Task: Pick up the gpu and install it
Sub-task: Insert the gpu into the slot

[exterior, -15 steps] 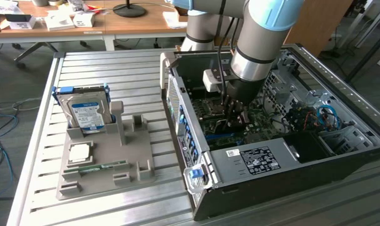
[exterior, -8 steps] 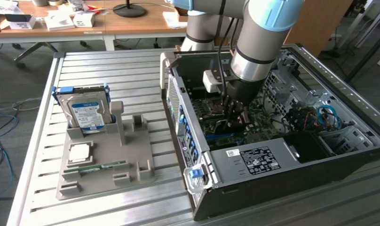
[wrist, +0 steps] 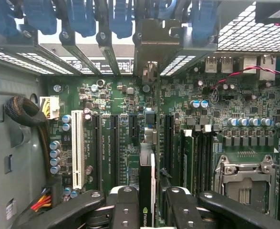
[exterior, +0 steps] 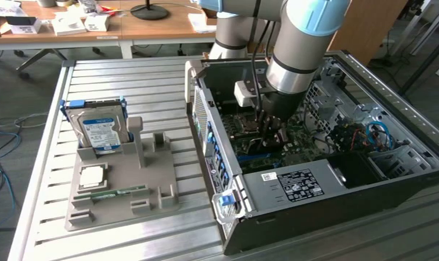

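Dark gpu (wrist: 146, 167), edge-on, clamped in gripper (wrist: 150, 205) inside open case (exterior: 350, 179).
Jaws closed on gpu from both sides, black fingers (wrist: 125, 210) flat against its faces (green logo on the card near the grip). Held upright over green motherboard (wrist: 116, 95), lined up with the long black slots, pale bracket end toward the case's rear wall; seated in a slot or just above it: cannot tell. Near it: white slot (wrist: 76, 143); on the opposite side, metal socket (wrist: 244, 181). Exterior view: arm (exterior: 295, 60) lowered into case on slatted metal table (exterior: 132, 76). On the exterior view's left, well apart from case: grey holder (exterior: 118, 209) with hard drive (exterior: 100, 130) standing upright, memory stick (exterior: 114, 191) standing on its long edge.
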